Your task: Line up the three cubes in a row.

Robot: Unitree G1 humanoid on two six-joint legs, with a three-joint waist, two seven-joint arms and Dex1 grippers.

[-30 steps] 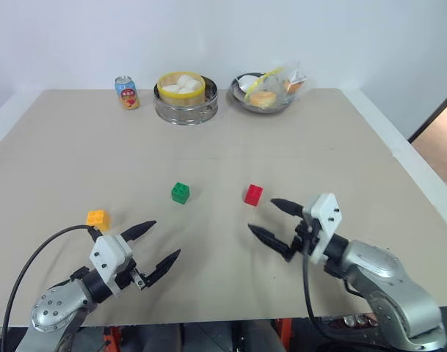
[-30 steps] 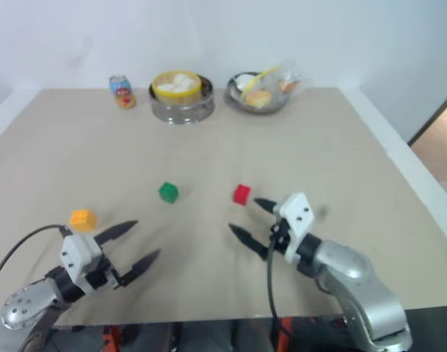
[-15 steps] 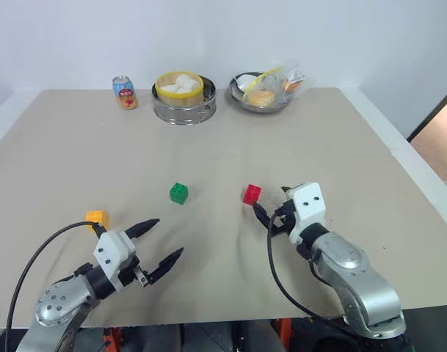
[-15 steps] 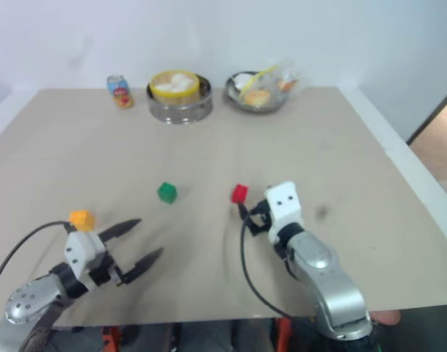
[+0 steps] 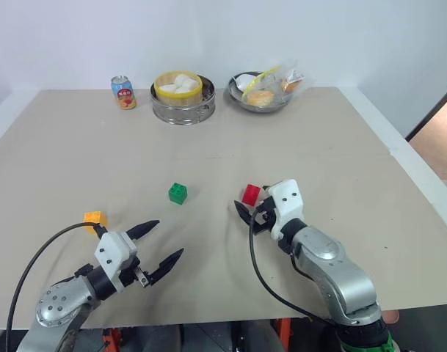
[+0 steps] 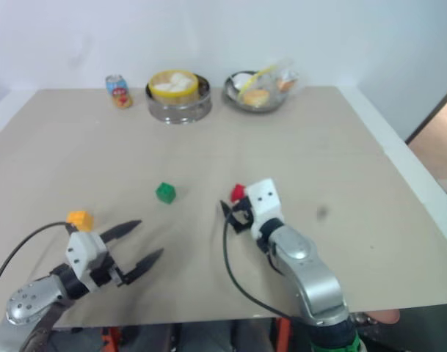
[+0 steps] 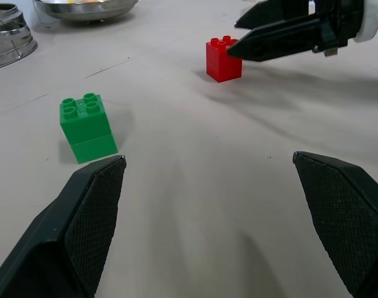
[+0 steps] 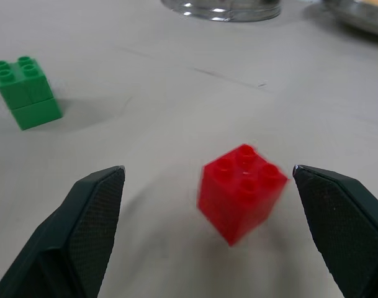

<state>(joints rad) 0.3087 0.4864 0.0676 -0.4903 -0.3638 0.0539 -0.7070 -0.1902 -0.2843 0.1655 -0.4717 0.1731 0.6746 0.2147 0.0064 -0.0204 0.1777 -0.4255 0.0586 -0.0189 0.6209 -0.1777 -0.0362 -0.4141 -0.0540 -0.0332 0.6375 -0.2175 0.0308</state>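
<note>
On the beige table stand three cubes. The red cube is at the middle, the green cube to its left, and the orange-yellow cube further left and nearer. My right gripper is open and low, one finger on each side of the red cube, which sits in the gap between its fingertips. Open as well, my left gripper hovers at the near left, empty, just right of the orange-yellow cube and pointing toward the green cube.
Along the far edge stand a soda can, a metal steamer with white buns and a metal bowl of bagged food. The table's right edge is lined by a white strip.
My right gripper swung left and forward, from beside the red cube to around it. The left gripper held still. No cube moved.
</note>
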